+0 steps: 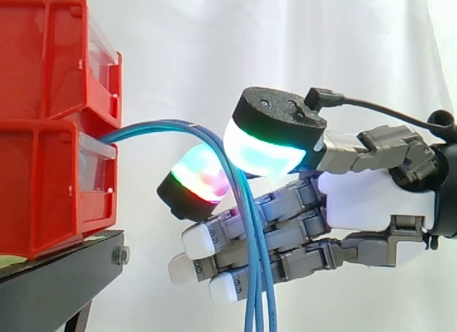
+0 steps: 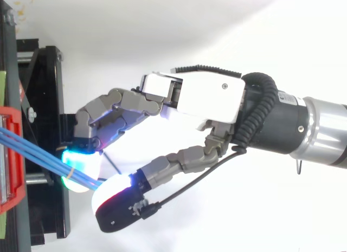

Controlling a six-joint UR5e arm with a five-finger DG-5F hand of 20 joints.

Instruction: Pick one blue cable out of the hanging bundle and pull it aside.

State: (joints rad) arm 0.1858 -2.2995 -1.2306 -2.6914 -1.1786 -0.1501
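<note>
side view: the hand (image 1: 371, 200) comes in level from 3 o'clock, its palm on edge and its fingers reaching toward 9 o'clock. the thumb lies on top, its big pad (image 1: 268, 150) glowing cyan and green. one finger bends up to meet it, its pad (image 1: 196, 176) glowing red, green and magenta. the other fingers lie nearly straight beneath, stacked, with white tips. the blue cables (image 1: 255, 275) leave the lower red bin (image 1: 43, 189) at 9 o'clock and arch over toward 3 o'clock. they then drop between the two glowing pads and hang on toward 6 o'clock, across the straight fingers. the two pads close on the bundle in a pinch; how many strands they catch i cannot tell. an upper bin (image 1: 43, 61) sits on the lower one, both on a black stand (image 1: 64, 275) at 7 o'clock, before a white curtain (image 1: 214, 46).

top view: the hand (image 2: 200, 97) enters from 3 o'clock. fingers and thumb curve toward 8 o'clock, and their pads meet there. the cables (image 2: 38, 154) run from the bin edge (image 2: 13, 198) at 9 o'clock, slanting toward 4 o'clock, into the gap between the pads. the stand (image 2: 49, 100) lies just behind the fingertips.
</note>
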